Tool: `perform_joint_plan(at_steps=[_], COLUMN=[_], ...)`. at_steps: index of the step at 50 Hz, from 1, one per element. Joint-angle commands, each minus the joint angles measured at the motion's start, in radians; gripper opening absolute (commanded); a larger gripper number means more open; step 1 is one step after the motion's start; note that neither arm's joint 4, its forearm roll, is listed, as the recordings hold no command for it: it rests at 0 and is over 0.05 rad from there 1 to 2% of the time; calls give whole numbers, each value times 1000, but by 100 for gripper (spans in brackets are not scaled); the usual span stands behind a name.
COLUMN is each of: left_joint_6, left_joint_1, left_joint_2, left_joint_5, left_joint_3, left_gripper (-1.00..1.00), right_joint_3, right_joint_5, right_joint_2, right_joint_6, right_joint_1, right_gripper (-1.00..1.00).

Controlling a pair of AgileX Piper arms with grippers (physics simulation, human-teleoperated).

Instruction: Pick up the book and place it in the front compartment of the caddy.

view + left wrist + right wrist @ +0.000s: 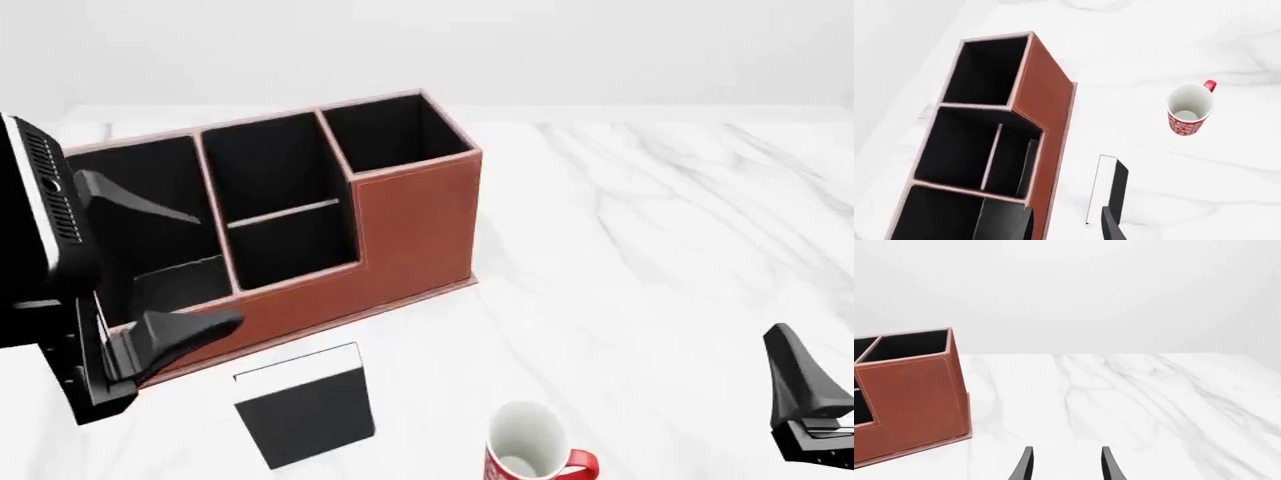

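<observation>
My left claw (160, 270) is spread wide and holds nothing, hovering over the caddy (400, 225). The black book (304, 402) stands on edge just below and beside my lower fingertip, near the caddy's outer wall, and the front compartment (296, 245) lies just beyond my fingers. The book could topple if I nudge it (thin, upright), or catch on the low partition. My right claw (1065, 465) idles open and empty. I see no readable writing; the red-and-white mug (534, 455) bears only a pattern.
</observation>
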Motion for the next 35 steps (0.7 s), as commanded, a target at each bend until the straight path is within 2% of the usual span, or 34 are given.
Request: perform_joint_plan(at_steps=[1, 8, 11, 18, 35], left_joint_6=[40, 25, 52, 30, -8], left_joint_1=[-22, -49, -33, -60, -86], left_joint_2=[44, 75, 77, 90, 123], left_joint_5=[162, 189, 190, 199, 149], left_joint_3=[-66, -71, -53, -53, 10], left_gripper=[100, 100, 100, 100, 100], right_joint_3=[0, 0, 0, 0, 0], right_joint_5=[0, 0, 0, 0, 0], right_joint_2=[-1, 0, 0, -1, -1], right_joint_6=[0, 0, -1, -1, -1], right_joint_1=[1, 1, 1, 1, 1], right_gripper=[100, 100, 100, 100, 100])
